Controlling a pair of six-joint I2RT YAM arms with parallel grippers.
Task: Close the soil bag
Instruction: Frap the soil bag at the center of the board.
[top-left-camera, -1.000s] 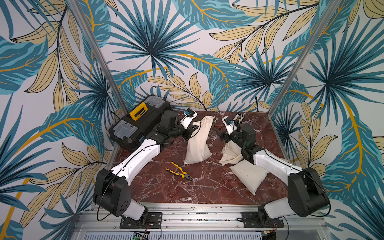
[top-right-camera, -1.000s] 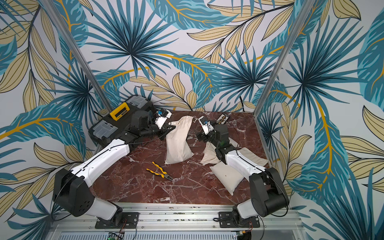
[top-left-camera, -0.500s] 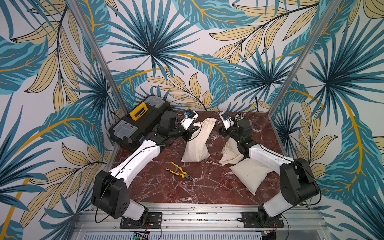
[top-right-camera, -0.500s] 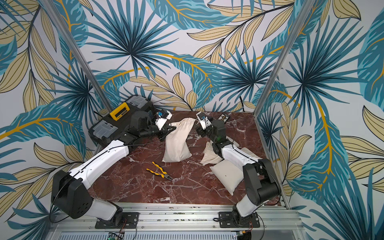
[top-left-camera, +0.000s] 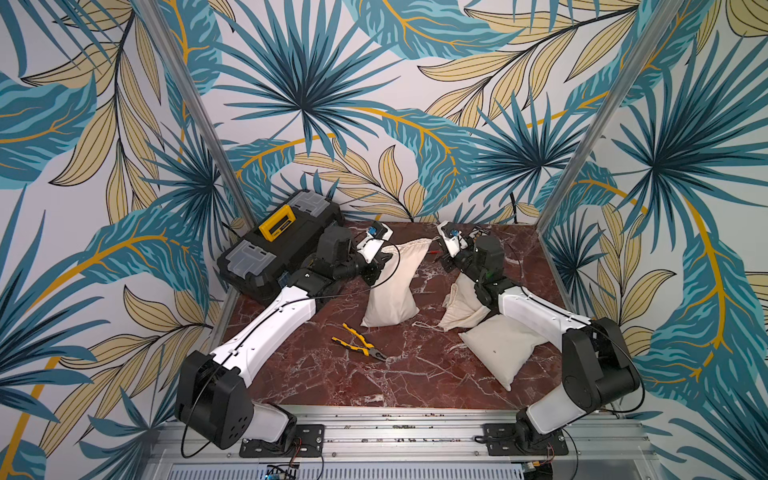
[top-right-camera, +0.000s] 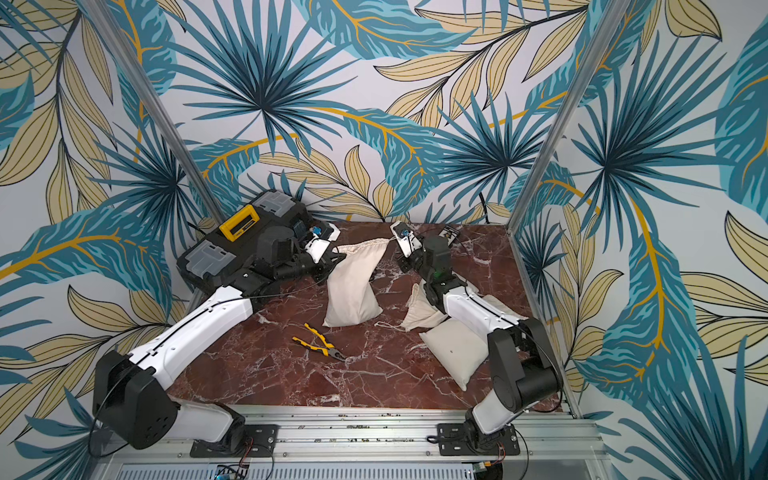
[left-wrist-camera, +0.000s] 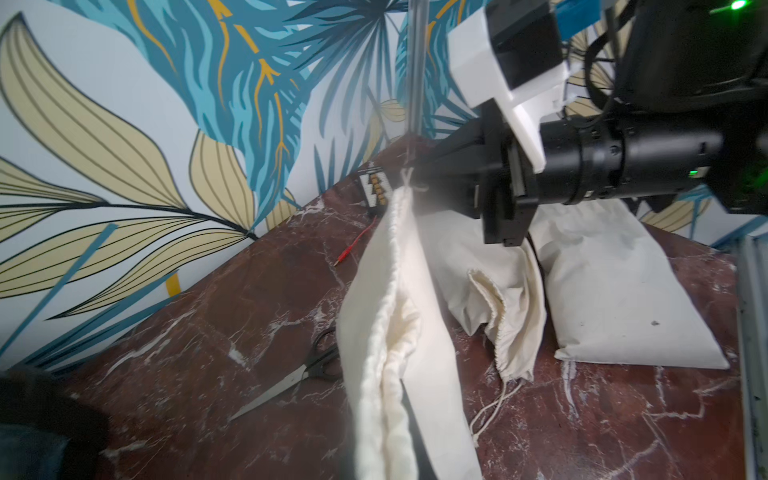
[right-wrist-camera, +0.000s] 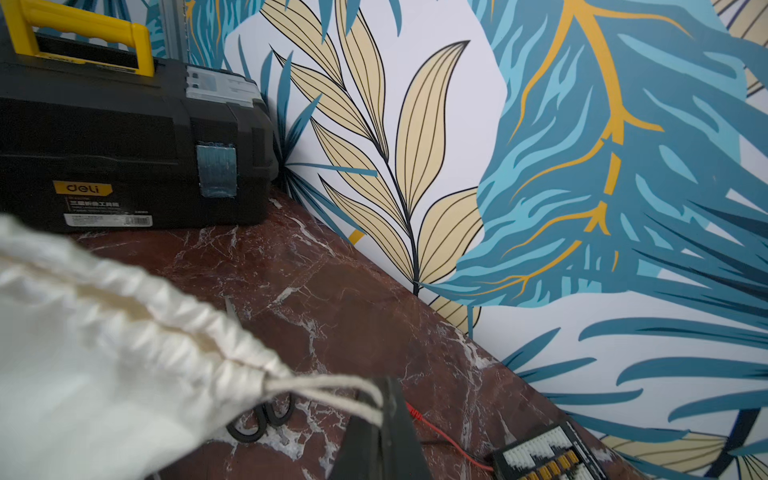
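The soil bag (top-left-camera: 390, 291) (top-right-camera: 353, 286) is a cream cloth drawstring sack standing mid-table, its mouth stretched flat between my two grippers. My left gripper (top-left-camera: 383, 257) (top-right-camera: 336, 258) is shut on the left end of the gathered hem (left-wrist-camera: 386, 374); its fingers are hidden in the left wrist view. My right gripper (right-wrist-camera: 380, 405) (top-left-camera: 439, 244) is shut on the loop of white drawstring (right-wrist-camera: 328, 386) that comes out of the hem's right end. The same grip shows in the left wrist view, with the drawstring (left-wrist-camera: 409, 180) in the black fingers.
A black toolbox (top-left-camera: 282, 241) with a yellow handle stands at the back left. Yellow pliers (top-left-camera: 359, 340) lie in front of the bag. Two other cloth bags (top-left-camera: 461, 307) (top-left-camera: 503, 349) lie under the right arm. Scissors (left-wrist-camera: 291, 382), a breadboard (right-wrist-camera: 548, 457) and a red wire (right-wrist-camera: 440, 432) lie behind.
My right gripper has moved left to the bag's mouth and shut on the drawstring. The bag's top has stretched out toward it. The left gripper has kept its hold.
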